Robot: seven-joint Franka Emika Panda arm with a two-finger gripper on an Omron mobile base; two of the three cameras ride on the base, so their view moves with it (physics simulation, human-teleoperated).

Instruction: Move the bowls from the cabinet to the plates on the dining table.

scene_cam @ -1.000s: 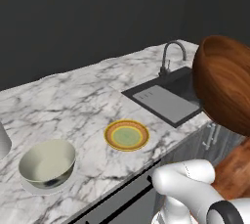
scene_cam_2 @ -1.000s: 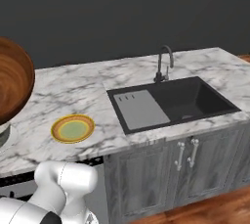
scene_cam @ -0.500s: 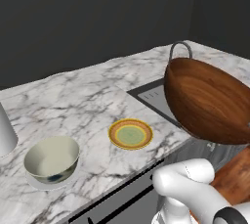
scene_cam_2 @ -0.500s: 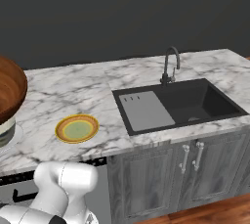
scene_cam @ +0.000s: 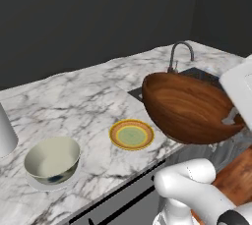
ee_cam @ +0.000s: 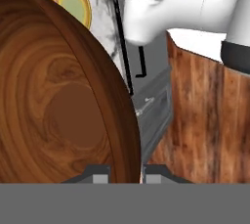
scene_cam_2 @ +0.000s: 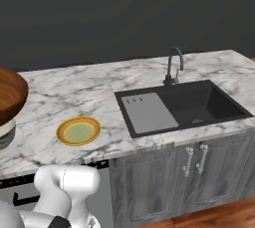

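Left base view: marble top (scene_cam: 74, 98) is spanning the frame, and the wooden bowl (scene_cam: 189, 108) is hanging tilted in the air above its front edge, just right of the yellow-rimmed plate (scene_cam: 131, 134). Cream bowl (scene_cam: 52, 158) is sitting on the white plate (scene_cam: 37, 184) further left. Hand view is showing the gripper (ee_cam: 126, 175) clamping the wooden bowl's rim between its fingertips.
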